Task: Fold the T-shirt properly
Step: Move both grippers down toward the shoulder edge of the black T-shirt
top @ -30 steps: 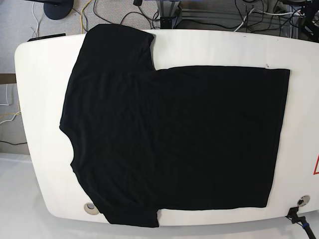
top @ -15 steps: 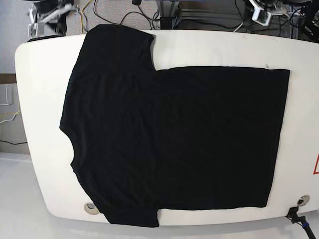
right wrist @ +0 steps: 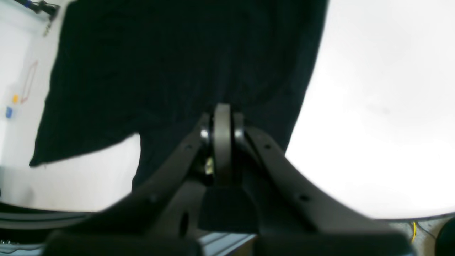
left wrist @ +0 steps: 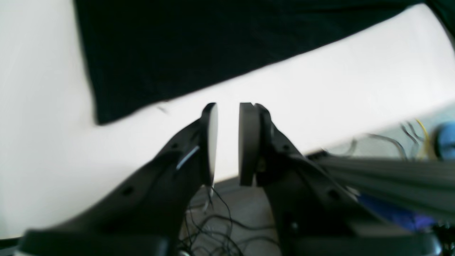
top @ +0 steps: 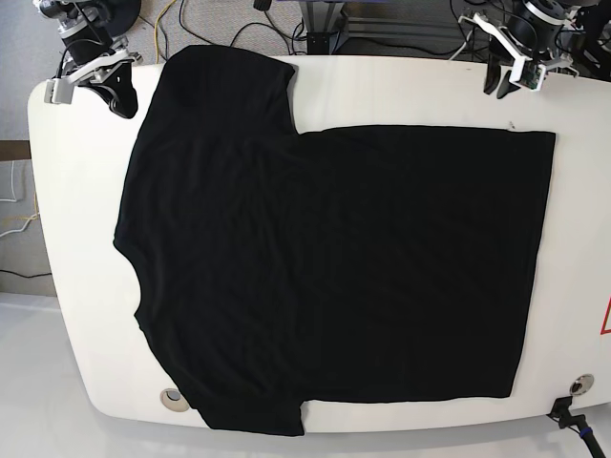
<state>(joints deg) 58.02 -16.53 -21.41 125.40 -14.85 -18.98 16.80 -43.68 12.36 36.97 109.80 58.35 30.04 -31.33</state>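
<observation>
Left gripper (left wrist: 227, 142) jaws apart, right gripper (right wrist: 223, 142) jaws together, both empty. T-shirt (top: 325, 258) limp, light; pinch far hem corner and far sleeve.

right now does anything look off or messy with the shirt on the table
Nothing stands out. The black T-shirt lies flat and spread across the white table, no bunching visible. The left gripper and right gripper both hover over the table's far corners, clear of the cloth; left jaws slightly apart, right jaws closed.
</observation>
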